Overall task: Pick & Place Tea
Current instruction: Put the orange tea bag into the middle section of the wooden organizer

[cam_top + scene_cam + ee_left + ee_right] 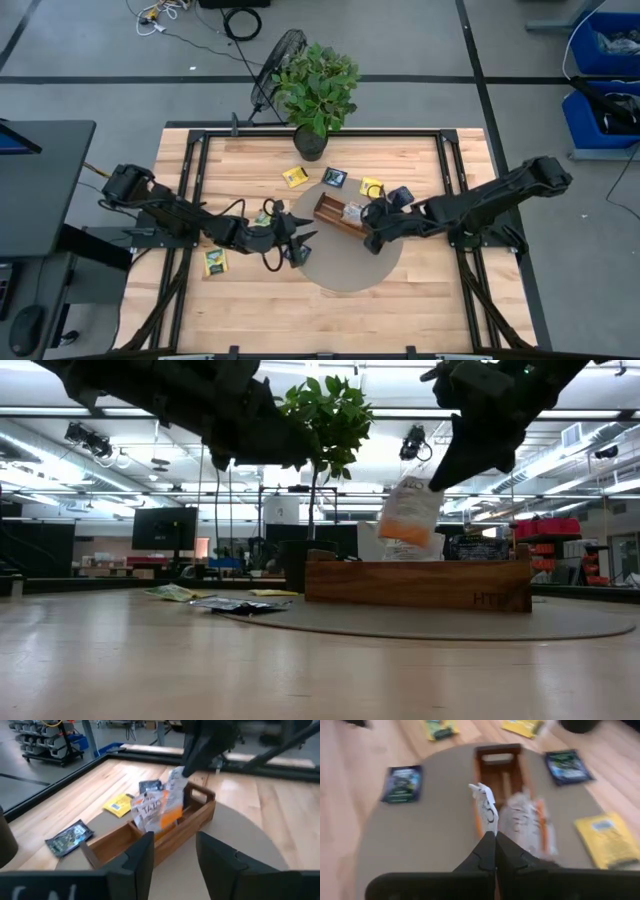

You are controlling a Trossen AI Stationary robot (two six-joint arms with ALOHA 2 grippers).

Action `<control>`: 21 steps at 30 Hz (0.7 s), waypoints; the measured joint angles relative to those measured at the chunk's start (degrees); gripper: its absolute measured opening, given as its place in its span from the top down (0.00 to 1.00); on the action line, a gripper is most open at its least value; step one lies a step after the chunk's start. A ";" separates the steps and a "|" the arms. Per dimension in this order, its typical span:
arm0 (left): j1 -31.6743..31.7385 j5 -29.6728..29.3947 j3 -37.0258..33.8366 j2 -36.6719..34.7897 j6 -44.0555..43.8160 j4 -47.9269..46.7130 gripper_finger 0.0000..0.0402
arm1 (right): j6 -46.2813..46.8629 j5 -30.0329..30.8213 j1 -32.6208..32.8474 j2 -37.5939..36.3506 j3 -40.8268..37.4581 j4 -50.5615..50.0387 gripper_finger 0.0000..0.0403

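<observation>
From overhead I can hardly make out the packet, hidden under the right gripper (371, 222); the wrist view blurs its print. It is a white-and-orange flat square tea-bag packet (408, 512), crumpled, hanging over the long brown wooden box (417, 581) on the round tan mat (352, 262), pinched in the right jaws. The left gripper (172, 851) hovers near the box's end above the worktop (250, 310), jaws apart, empty.

One camera looks straight down, one level across the surface (420, 300); both wrist cameras closely share the wooden box (165, 837).
</observation>
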 joint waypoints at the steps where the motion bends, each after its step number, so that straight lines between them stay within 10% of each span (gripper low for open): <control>1: 0.02 -0.04 0.02 -0.25 -0.37 -0.02 0.62 | 0.65 0.64 -0.02 0.00 0.53 -1.48 1.00; 21: -0.66 0.03 0.02 -0.16 -1.50 -2.57 0.62 | 2.11 -4.38 -3.99 4.30 2.23 -5.28 1.00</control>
